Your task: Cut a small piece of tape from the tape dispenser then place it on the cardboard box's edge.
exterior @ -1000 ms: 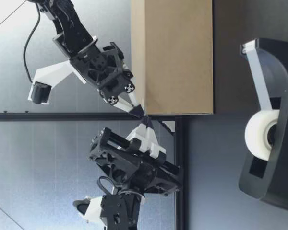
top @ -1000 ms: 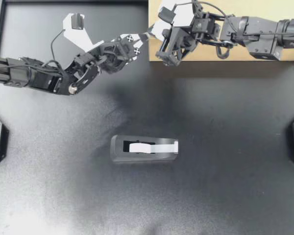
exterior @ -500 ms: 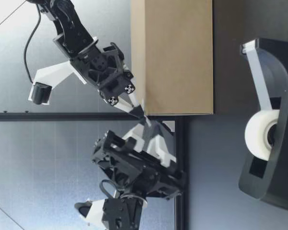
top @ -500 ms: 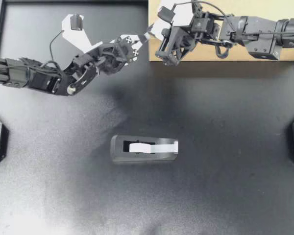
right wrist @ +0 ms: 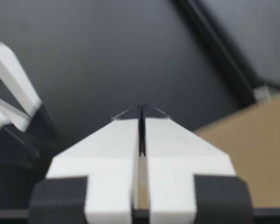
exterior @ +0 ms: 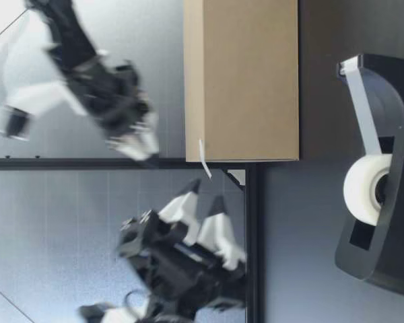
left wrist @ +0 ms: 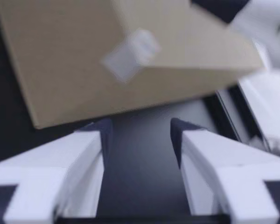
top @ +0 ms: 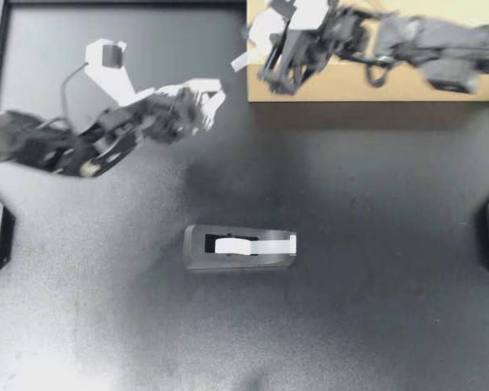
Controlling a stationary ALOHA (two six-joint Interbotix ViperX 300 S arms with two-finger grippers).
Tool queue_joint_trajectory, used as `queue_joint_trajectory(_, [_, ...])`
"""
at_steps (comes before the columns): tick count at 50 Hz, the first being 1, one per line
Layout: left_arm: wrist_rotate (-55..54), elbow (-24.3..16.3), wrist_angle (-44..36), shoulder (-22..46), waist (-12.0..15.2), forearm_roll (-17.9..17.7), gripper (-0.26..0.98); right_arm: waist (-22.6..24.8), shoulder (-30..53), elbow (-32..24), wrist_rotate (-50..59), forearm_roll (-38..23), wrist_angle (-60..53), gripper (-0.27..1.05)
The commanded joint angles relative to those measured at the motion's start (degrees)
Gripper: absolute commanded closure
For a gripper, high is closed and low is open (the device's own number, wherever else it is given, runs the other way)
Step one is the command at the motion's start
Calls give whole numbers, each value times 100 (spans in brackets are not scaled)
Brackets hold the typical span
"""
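So the black table [top: 367,269] is mostly bare. The biggest thing on it is the cardboard box [top: 440,91], standing at the far right.

Next is the tape dispenser [top: 240,247], lying around the middle of the table and nearer than the box. A strip runs from its roll to the cutter at its right end. Neither arm is near it.

Then the arms. My left gripper [top: 216,94] hovers just left of the box's near-left corner, clear of it. Its fingers are spread with nothing between them, and its wrist view looks straight at that corner. My right gripper [top: 259,37] hangs over the same corner, a bit above the box top going by the low view. Its fingers are pressed flat together, and I can't make out anything caught in them.

Smallest is the piece of tape [top: 240,62]. It sits on the box's top edge right at that near-left corner, with one end poking out past the corner into the air.

I'd say this is basically done. The piece is cut, it's on the edge, and neither gripper is touching it. All that's left, maybe, is pressing the loose end down and parking the arms.
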Motion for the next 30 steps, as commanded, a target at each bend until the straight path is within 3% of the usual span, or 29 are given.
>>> queue_joint_trajectory(1, [694,105,-18,-598,-229,44,31,369,-650,35,-9,26,-62,88])
queue_joint_trajectory(21, [3691,598,-18,-1758,-1134,88,32,1758,-2021,1160,527,62,-686,88])
queue_joint_trajectory(30, [4377,589,-18,-1881,-1564,492,32,2083,-2294,1661,747,62,-1204,88])
